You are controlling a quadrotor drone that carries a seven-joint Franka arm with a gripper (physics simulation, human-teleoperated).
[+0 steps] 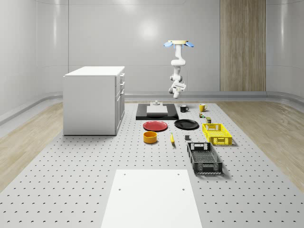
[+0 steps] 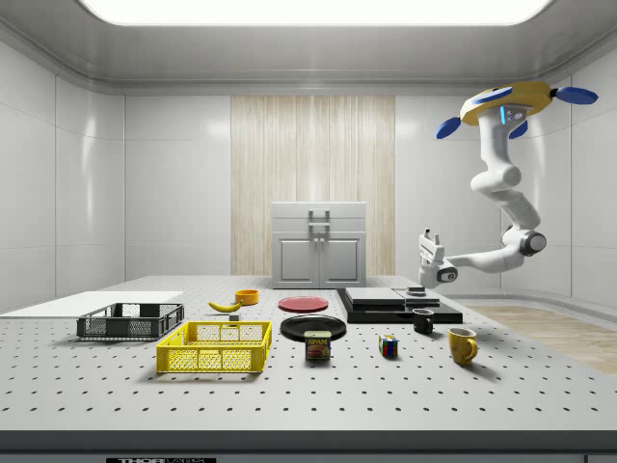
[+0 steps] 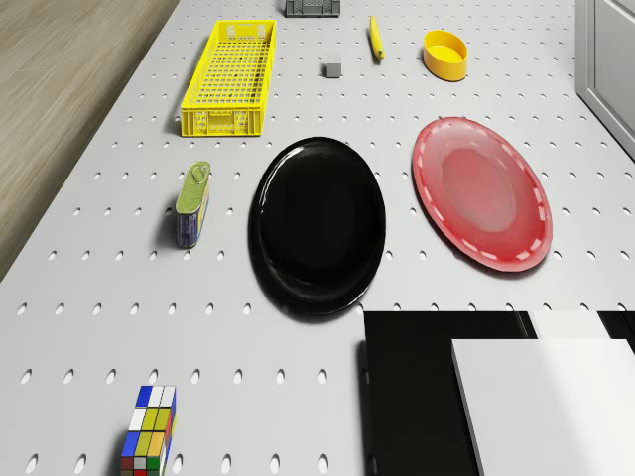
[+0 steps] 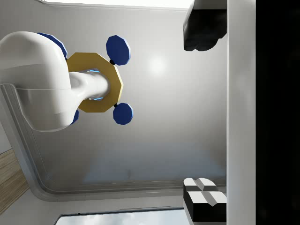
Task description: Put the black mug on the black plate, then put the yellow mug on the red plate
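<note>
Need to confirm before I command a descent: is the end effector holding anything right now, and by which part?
Nothing is held. The end effector hangs in the air; the small black ceramic mug still stands on the table.

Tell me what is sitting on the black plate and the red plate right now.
Nothing sits on either: the black plate and the red plate are both bare in the drone view. The black mug and yellow mug stand on the table apart from them.

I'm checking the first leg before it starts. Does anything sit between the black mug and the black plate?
Nothing visible does. In the whole-scene view the black mug stands beside the black platform, and the floor from it to the black plate is bare. The gripper hangs in the air above the mug, under the hovering drone.
</note>
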